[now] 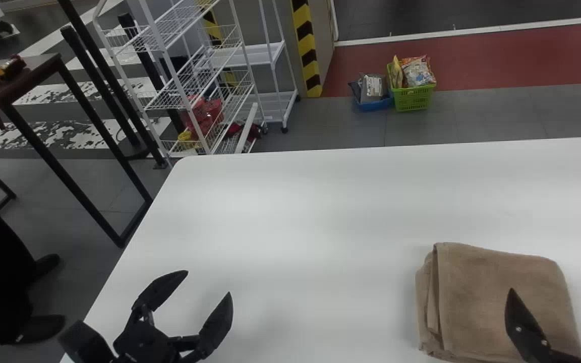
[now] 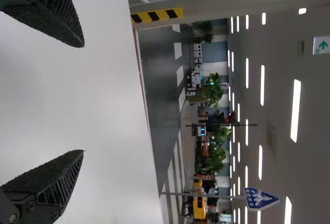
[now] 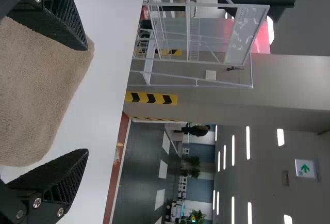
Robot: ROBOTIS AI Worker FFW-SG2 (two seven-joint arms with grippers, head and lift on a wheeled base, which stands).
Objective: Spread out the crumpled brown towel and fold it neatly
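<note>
A white sign bore a green arrow in both wrist views. In the left one, a blue sign on a pole carried a white pictogram.

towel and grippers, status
both grippers open, left over bare table, right above towel's edge; brown towel folded into a compact stack; no obstruction seen

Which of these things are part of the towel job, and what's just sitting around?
Part of the job:
- brown towel, lying folded
- white table under it
- left gripper
- right gripper

Just around:
- green basket
- blue tray
- white wire rack
</note>
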